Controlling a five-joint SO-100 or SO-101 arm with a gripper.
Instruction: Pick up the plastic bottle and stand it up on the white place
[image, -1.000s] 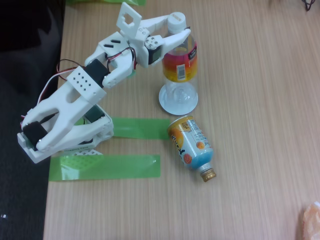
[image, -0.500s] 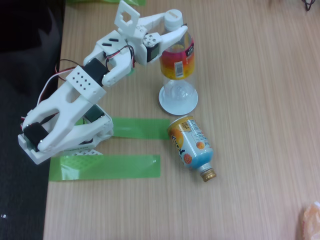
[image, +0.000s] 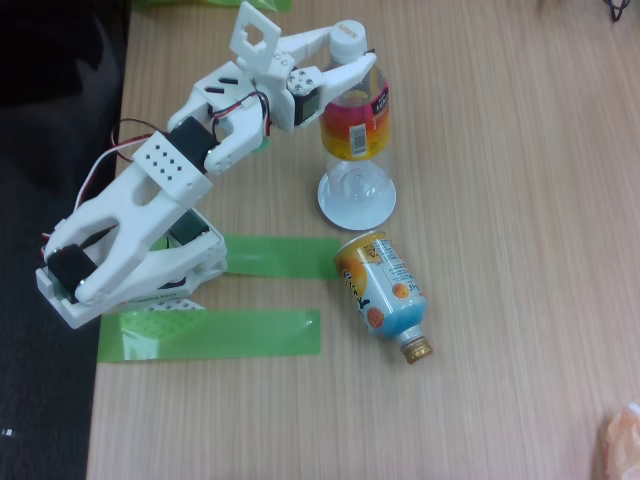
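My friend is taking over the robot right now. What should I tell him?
End effector: closed around the neck of the plastic bottle, just under its white cap.
Bottle: upright, base on the white disc.
Done: bottle picked up and stood on the disc.
Left: open the end effector and back away without tipping the bottle.
Nearby: an orange-and-blue bottle lies on its side below the disc; keep clear of it.

No readable text for you here

You'll find print on the plastic bottle's (image: 354, 125) red-and-yellow label and on the orange-and-blue bottle-can (image: 382, 290) lying on the table, but in the fixed view both are too small and blurred to make out any word or number.
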